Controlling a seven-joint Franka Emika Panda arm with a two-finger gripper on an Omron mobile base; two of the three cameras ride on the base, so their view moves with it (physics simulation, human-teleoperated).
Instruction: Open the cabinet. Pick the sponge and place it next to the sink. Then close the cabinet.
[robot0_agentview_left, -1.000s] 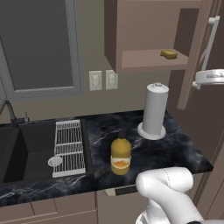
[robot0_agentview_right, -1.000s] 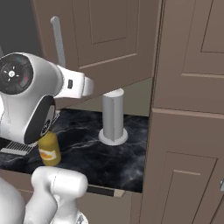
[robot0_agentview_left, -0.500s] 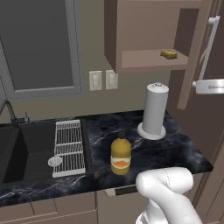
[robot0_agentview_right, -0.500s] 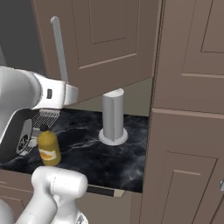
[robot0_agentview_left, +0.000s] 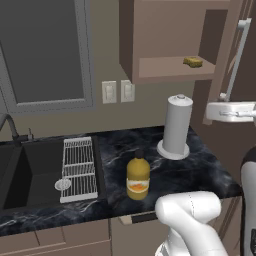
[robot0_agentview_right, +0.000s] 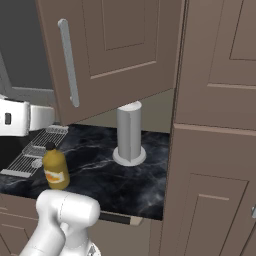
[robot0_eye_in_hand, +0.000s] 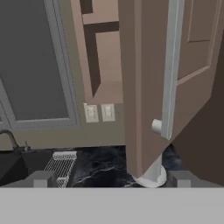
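**A:** Cabinet status?

**B:** The cabinet (robot0_agentview_left: 165, 40) is open. Door (robot0_agentview_right: 115, 50) is swung out wide toward the robot; in the left base view it shows edge-on at the right, with the silver bar handle (robot0_agentview_left: 235, 60) running down it. In the hand view the door edge and handle (robot0_eye_in_hand: 171, 70) are close in front of the camera.

**A:** Sponge?

**B:** The sponge (robot0_agentview_left: 193, 61) sits on the cabinet's lower shelf, toward the right end, lying flat. Nothing is touching it.

**A:** Gripper?

**B:** The gripper (robot0_eye_in_hand: 111, 177) has its jaws spread wide, with nothing between them. Both fingertips (robot0_eye_in_hand: 41, 178) show at the bottom of the hand view, well apart. The hand sits below the handle's lower end and is not touching it. In the left base view the white hand (robot0_agentview_left: 231, 111) is at the right edge, level with the top of the paper towel roll.

**A:** Counter?

**B:** Black marble countertop (robot0_agentview_left: 200, 170). The paper towel roll (robot0_agentview_left: 176, 126) stands upright on its round base under the cabinet. An orange bottle (robot0_agentview_left: 138, 176) with a dark cap stands upright nearer the front edge, between the roll and the sink.

**A:** Sink side?

**B:** The sink (robot0_agentview_left: 35, 170) is at left, a dark basin. A white wire rack (robot0_agentview_left: 79, 162) lies along its right side. The faucet (robot0_agentview_left: 7, 125) is at the far left. Two wall outlets (robot0_agentview_left: 118, 92) sit above the counter behind it.
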